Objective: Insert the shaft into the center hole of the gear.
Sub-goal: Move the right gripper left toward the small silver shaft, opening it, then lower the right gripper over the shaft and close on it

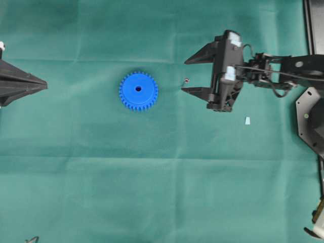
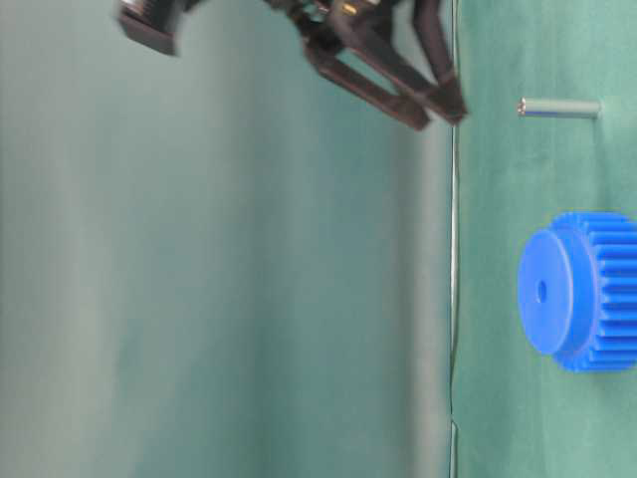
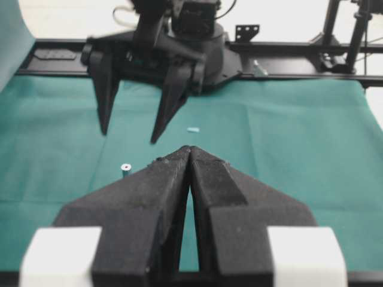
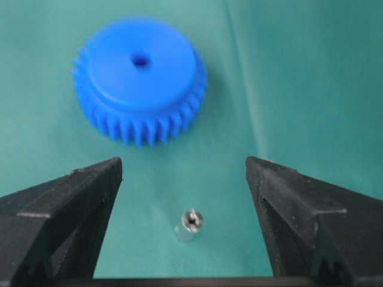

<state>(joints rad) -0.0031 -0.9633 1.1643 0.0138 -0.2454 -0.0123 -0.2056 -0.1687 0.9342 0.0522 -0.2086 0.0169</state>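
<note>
**Right hand spread wide above the shaft, gear lying flat nearby**

The gear (image 1: pixel 138 90) lies flat on the green-covered table (image 1: pixel 152 192), raised hub facing up, with the center hole (image 1: pixel 138 88) dark and unfilled in the middle of the hub. Nothing touches it.

The shaft (image 1: pixel 186 80) stands upright on the cloth to the right of the gear in the overhead view, apart from it. In the right wrist view its hollow top end faces the camera, and it sits between the two fingers, nearer the camera than the gear. The table-level view, which is turned sideways, shows it as a short grey pin rising from the cloth.

The right hand (image 1: pixel 186 76) has its jaws spread wide, one finger on each side of the shaft's position. It holds nothing. In the table-level view its fingertips (image 2: pixel 438 105) hang clear of the cloth, above the pin's free end, with a gap between them and the shaft.

The left hand (image 1: pixel 44 85) sits at the left edge of the overhead view, well apart from the gear. Its jaws are pressed together with nothing between them, as the left wrist view shows.

A small pale chip (image 1: pixel 247 120) lies on the cloth below the right arm in the overhead view.
</note>
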